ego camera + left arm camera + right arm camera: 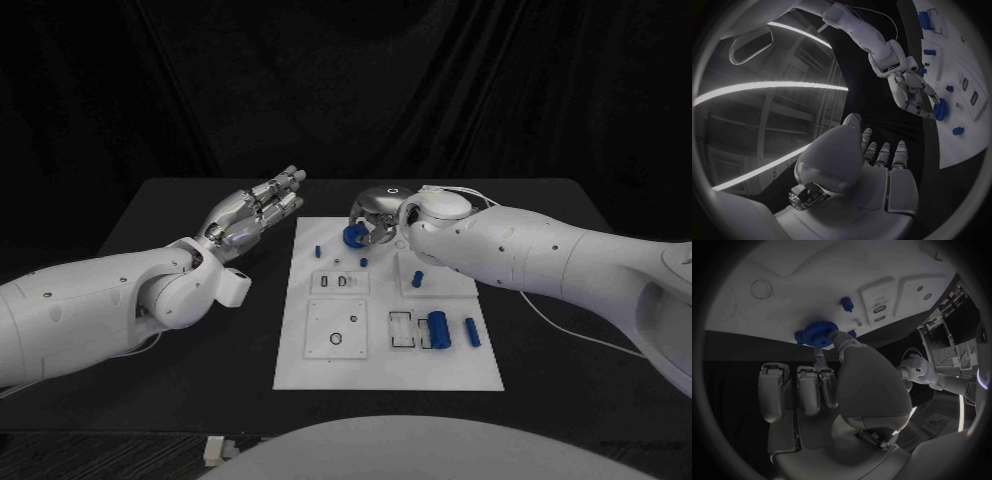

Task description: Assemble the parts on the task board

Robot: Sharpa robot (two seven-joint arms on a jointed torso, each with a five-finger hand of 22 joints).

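The white task board [389,372] lies in the middle of the black table. My right hand [381,213] hovers over the board's far left corner and pinches a blue gear [352,235] between its fingertips. The gear [817,334] sits just above the board [786,285] in the right wrist view, and the left wrist view shows the right hand [912,92] holding the gear [940,109] at the board's edge. My left hand [260,212] is raised left of the board, fingers straight and apart, holding nothing.
Small blue pegs [364,262] [417,277] stand on the board's far half, one peg [846,302] close to the gear. Two blue cylinders [438,328] [472,331] lie near slotted plates on its near right. Bare table flanks the board.
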